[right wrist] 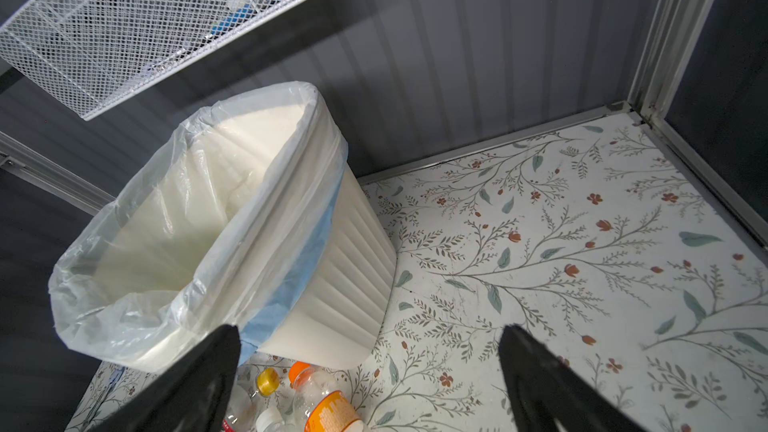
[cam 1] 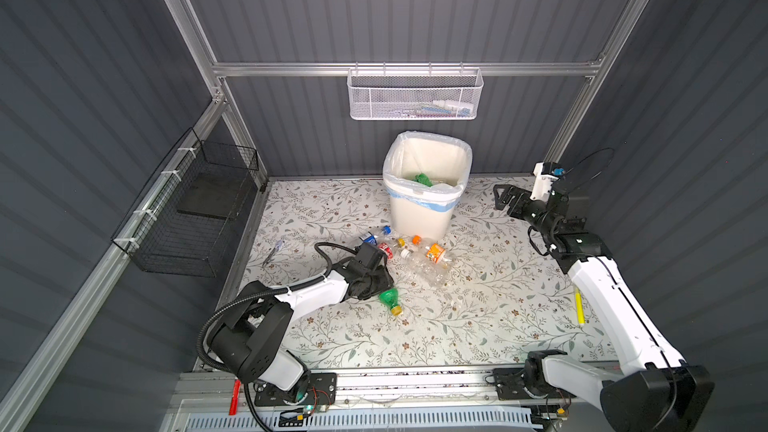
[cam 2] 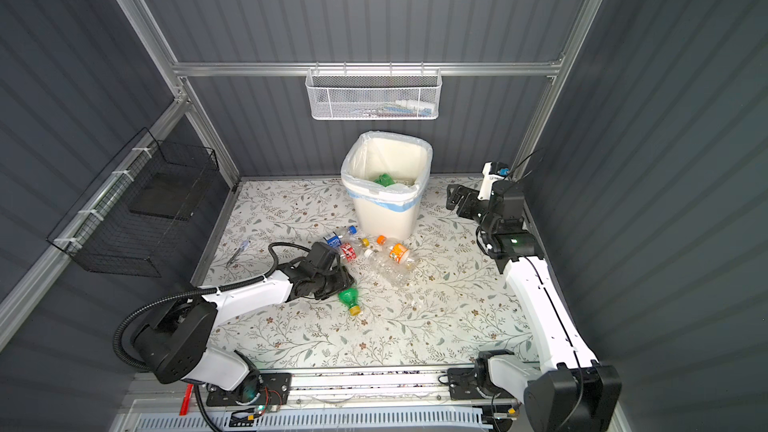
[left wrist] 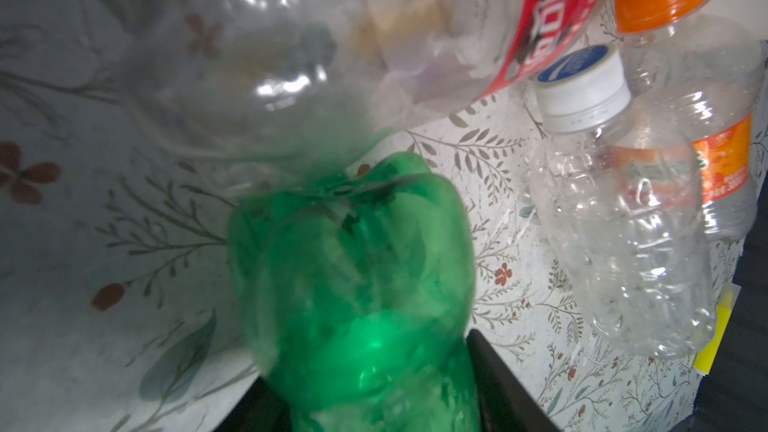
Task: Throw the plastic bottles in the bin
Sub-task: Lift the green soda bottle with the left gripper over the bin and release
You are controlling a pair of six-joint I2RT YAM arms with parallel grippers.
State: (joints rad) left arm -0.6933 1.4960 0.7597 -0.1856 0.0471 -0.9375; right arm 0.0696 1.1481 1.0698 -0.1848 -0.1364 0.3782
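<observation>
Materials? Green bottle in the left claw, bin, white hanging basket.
Green bottle: translucent glossy plastic; light shows through, lobed base.
Bin: probably matte cream plastic, ribbed wall; thin film liner.
White basket: likely painted metal mesh, open weave.

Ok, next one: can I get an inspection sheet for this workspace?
Surface: floral table, no spills seen.
Job's things: green bottle gripped; four clear bottles lying clustered before the bin; something green inside it.
Clutter: yellow pen, small pen, red marker at the edges.
Grippers: left gripper shut on green bottle; right gripper open, empty, right of the bin.
Cables: black hose arcs off left arm, snagging nothing.
Surroundings: white mesh basket, black wire basket on walls.
</observation>
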